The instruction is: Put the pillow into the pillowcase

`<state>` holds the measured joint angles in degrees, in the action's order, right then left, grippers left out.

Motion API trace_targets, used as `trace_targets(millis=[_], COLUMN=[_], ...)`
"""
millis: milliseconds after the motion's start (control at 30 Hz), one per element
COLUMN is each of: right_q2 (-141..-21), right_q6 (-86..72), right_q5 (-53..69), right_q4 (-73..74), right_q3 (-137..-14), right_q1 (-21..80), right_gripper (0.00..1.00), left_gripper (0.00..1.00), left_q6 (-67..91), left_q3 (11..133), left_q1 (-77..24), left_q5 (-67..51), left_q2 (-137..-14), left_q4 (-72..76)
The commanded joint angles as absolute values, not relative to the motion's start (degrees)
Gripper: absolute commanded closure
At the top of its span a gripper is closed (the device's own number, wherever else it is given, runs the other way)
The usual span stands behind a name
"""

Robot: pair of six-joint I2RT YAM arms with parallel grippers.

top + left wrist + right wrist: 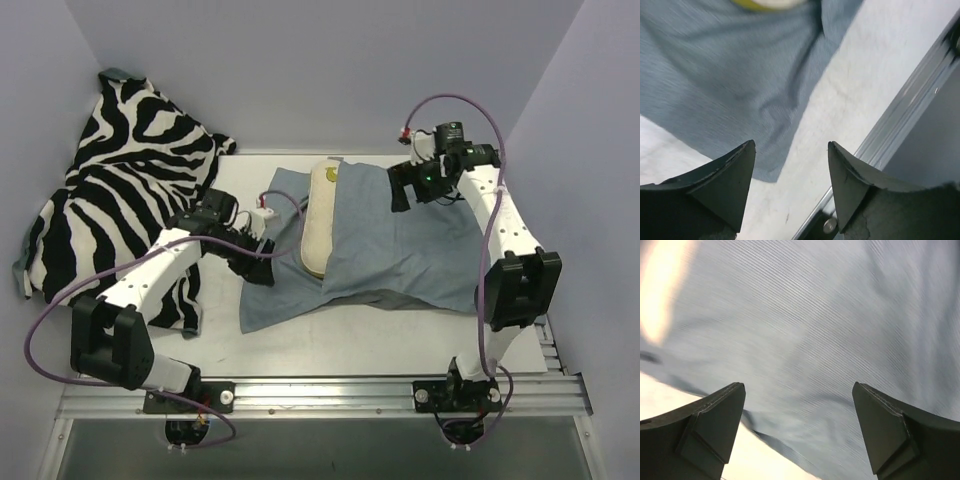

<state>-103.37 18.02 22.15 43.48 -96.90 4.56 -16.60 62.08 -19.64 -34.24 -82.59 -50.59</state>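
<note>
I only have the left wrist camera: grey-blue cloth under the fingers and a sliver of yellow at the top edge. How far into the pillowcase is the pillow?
Observer: From above, only the left long side of the pillow shows. The rest lies under the top layer of the pillowcase.
Operator: Where is the other arm?
Observer: The right gripper hangs over the back middle part of the case, jaws wide open, with nothing between them.
Operator: Anything off to my left?
Observer: A zebra-print cloth lies bunched against the left wall, apart from the pillowcase.
</note>
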Motion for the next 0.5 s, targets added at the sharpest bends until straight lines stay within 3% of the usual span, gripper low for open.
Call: trace_targets(millis=[0,167,300,333,467], right_q2=[-98.52,-108.41,-119.51,-121.36,-129.37], right_q6=[8.20,0.10,-1.94,-1.76,-1.32], right_q5=[25.76,16.37,10.75,9.42,1.69], right_q4=[43.96,40.08,39.99,39.73,38.85], right_q3=[-102.21,-111.78,-123.03,-125.48,-126.21], right_q1=[14.04,25.38,31.18,32.25,36.38], right_gripper=[0.07,0.03,0.03,0.03,0.02], left_gripper=[0.31,0.21,0.16,0.03,0.02], left_q6=[-8.66,2.52,5.80,5.89,5.80], left_q3=[68.20,69.88,69.79,69.96,71.45], left_q1=[-15.48,-6.96,-6.24,-6.50,-8.26], left_q5=[-39.21,-31.48,-28.57,-27.69,-23.13], left_q2=[-80.51,-82.53,-84.63,-85.86,-90.60], left_q4=[-43.79,-30.87,-25.76,-23.84,-19.96])
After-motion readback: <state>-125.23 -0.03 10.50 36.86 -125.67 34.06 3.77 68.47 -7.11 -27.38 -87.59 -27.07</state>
